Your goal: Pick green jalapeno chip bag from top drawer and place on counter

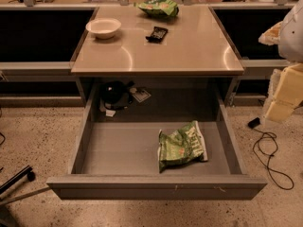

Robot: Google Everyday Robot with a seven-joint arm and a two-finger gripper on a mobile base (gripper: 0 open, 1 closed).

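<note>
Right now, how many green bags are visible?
2: the green jalapeno chip bag in the top drawer, a puffier green bag at the counter's back. The pincer hangs at right. More may be hidden.

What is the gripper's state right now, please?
Gripper: at the right edge, apart from the green jalapeno chip bag; open.

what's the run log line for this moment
phase: pre-grasp | crumpled green foil chip bag: on open grey metal drawer floor, right of centre | gripper: right edge, beside beige counter, off bag
</note>
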